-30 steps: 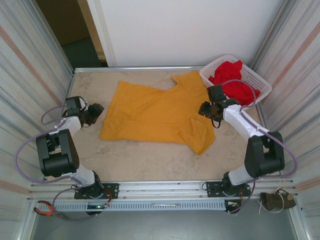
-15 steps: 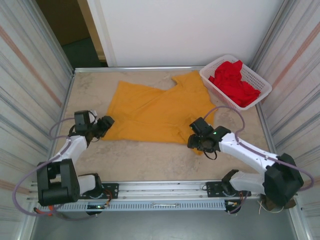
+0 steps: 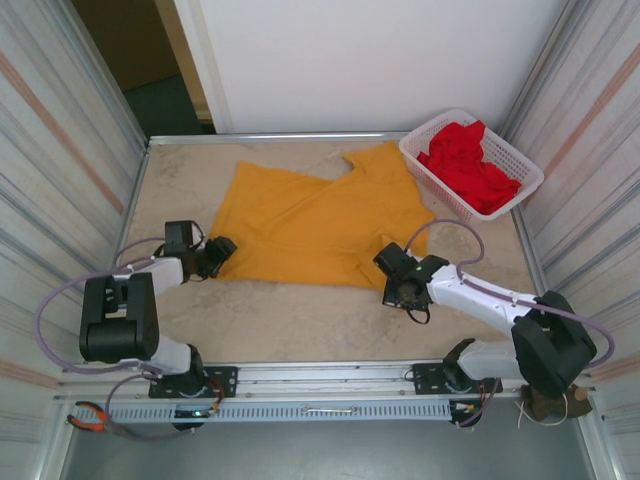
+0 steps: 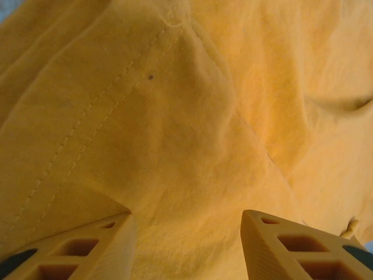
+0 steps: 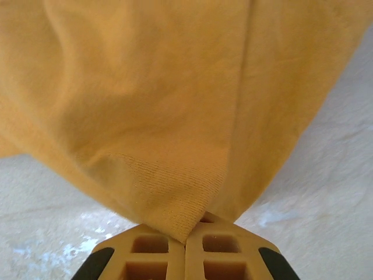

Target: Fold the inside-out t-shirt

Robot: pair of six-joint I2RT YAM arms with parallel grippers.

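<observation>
On the pale, mottled desk [image 3: 300,320], the mustard t-shirt [image 3: 320,225] lies spread across the middle, creased. One sleeve reaches toward a white basket [image 3: 425,131] of red cloth [image 3: 468,165] in the far right corner. Ribbed panels wall both sides; a white wall and a dark doorway stand behind. The left claw [image 3: 222,250] sits at the shirt's left edge, jaws apart over the fabric. The right claw [image 5: 185,230] is pinched tight on the near right hem.

A robot test cell — panelled walls [image 3: 60,150] enclose a table [image 3: 300,325] with bolted arms [image 3: 118,318].
</observation>
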